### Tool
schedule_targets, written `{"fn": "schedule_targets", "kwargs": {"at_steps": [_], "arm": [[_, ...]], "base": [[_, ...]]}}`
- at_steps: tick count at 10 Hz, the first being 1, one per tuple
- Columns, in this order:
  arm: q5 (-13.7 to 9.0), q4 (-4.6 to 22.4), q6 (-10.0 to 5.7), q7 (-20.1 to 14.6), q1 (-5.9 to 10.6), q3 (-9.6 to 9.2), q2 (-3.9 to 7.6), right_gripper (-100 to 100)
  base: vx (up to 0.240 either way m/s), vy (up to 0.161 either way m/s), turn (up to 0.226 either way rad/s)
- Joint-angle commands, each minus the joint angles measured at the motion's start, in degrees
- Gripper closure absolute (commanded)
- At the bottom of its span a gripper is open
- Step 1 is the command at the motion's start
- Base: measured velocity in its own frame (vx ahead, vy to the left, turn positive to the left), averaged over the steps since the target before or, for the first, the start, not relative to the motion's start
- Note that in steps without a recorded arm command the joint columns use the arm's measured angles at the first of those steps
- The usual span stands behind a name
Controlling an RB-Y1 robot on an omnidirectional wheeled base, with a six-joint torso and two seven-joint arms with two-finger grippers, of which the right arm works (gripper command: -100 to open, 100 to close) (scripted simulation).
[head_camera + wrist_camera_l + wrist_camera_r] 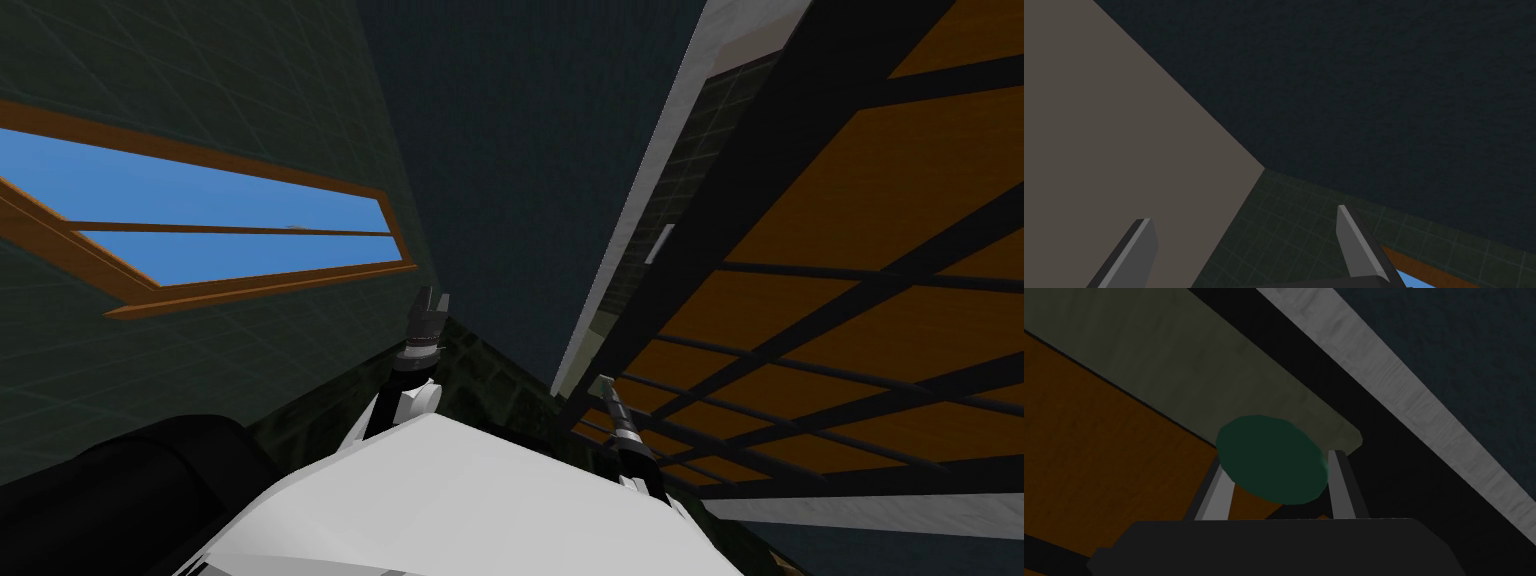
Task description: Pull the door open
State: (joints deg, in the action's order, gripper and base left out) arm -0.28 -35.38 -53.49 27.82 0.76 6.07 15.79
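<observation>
Two grippers: right gripper (605,385) does the work; left gripper (432,303) hangs up by the wall corner, spread wide and empty, out of the way.
right fingers (1340,484): narrowed onto both sides of the dark green knob (1272,459), looks like a firm pinch so the pull won't slip.
door (860,240): orange-brown panels in dark framing, on my right, knob near its edge.
door frame (1424,403): pale grey strip just beyond; can't tell how far it's swung.

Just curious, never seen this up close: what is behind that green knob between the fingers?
Behind the knob lie the door's orange-brown panel and a pale band beside it. The knob covers where it joins the door and part of the right gripper's fingers.
</observation>
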Motion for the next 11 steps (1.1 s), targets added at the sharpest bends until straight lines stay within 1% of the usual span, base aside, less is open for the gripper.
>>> {"fn": "schedule_targets", "kwargs": {"at_steps": [1,2,3,4,5,6,7,8,9,10,11], "arm": [[-0.48,0.50,-0.45,-2.82,0.07,-0.72,-0.49,100],[-1.02,0.50,-0.41,-4.30,0.12,-1.00,-0.46,100],[-1.02,0.50,-0.41,-4.95,0.12,-1.00,-0.46,100],[-1.57,0.50,-0.36,-7.06,0.17,-1.29,-0.42,100],[-2.12,0.49,-0.32,-8.48,0.23,-1.57,-0.39,100],[-2.12,0.49,-0.32,-9.23,0.23,-1.57,-0.39,100],[-2.70,0.49,-0.27,-11.33,0.28,-1.88,-0.35,100],[-2.70,0.49,-0.27,-11.55,0.28,-1.88,-0.35,100],[-3.27,0.49,-0.22,-13.79,0.34,-2.18,-0.32,100],[-3.27,0.49,-0.22,-13.87,0.34,-2.18,-0.32,100],[-3.85,0.49,-0.17,-16.16,0.39,-2.48,-0.29,100]], "base": [[-0.028,-0.010,0.045],[-0.032,-0.014,0.059],[-0.021,-0.013,0.027],[-0.026,-0.010,0.037],[-0.037,-0.020,0.055],[-0.025,-0.013,0.025],[-0.026,-0.015,0.027],[-0.026,-0.012,0.014],[-0.025,-0.009,0.032],[-0.022,-0.011,0.008],[-0.020,-0.012,0.042]]}}
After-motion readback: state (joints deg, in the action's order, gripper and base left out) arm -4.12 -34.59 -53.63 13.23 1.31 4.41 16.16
